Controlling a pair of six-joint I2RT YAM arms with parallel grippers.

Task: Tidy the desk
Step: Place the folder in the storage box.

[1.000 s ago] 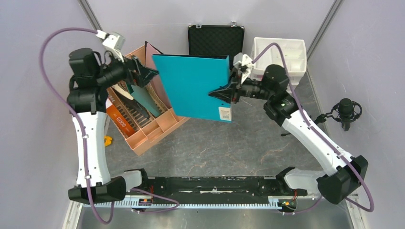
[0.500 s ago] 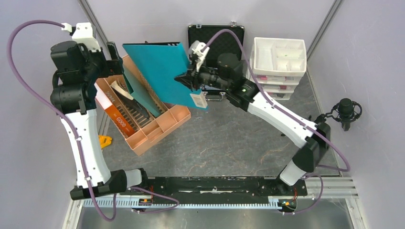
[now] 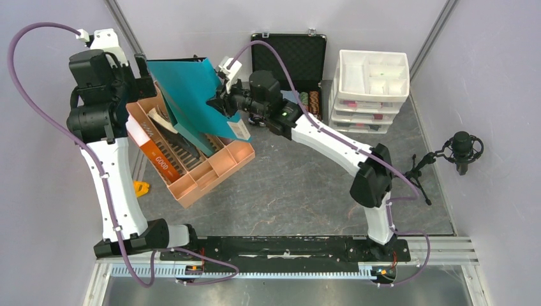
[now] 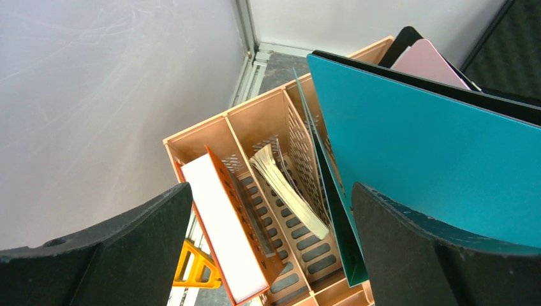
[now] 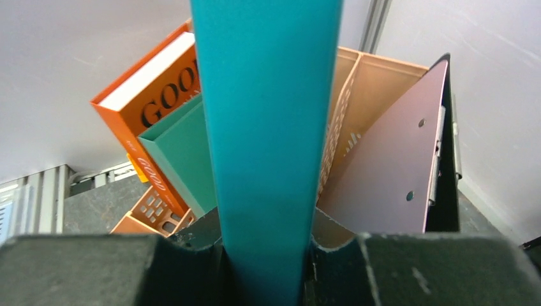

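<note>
Desk [image 3: 287,191] fills the floor of the top view, dark and mottled, running from the rail at 6 o'clock to the back wall at 12. At 10 o'clock you have the peach organizer [image 3: 210,169] with the orange book [image 3: 156,159] standing in its outer slot. Your right gripper [image 3: 220,105] is clenched on the edge of the teal folder [image 3: 185,89], which is tilted above the organizer's back slots; you cannot tell whether its lower edge touches them. Your left gripper [image 3: 145,73] sits at the folder's 9 o'clock side. The black case [image 3: 300,48] lies at 12 o'clock, the white drawer unit [image 3: 373,70] at 1, and the microphone [image 3: 460,150] at 3.

From the left wrist, your left gripper [image 4: 268,255] is spread wide with nothing between its fingers [image 4: 96,255]. Below it you see the organizer [image 4: 255,121], the orange book [image 4: 223,229] at 7 o'clock and the teal folder [image 4: 434,146] at 3.

From the right wrist, your right gripper [image 5: 265,261] pinches the folder [image 5: 268,95] edge-on. The orange book [image 5: 147,102] is at 10 o'clock and a pink clipboard [image 5: 389,153] at 3.
</note>
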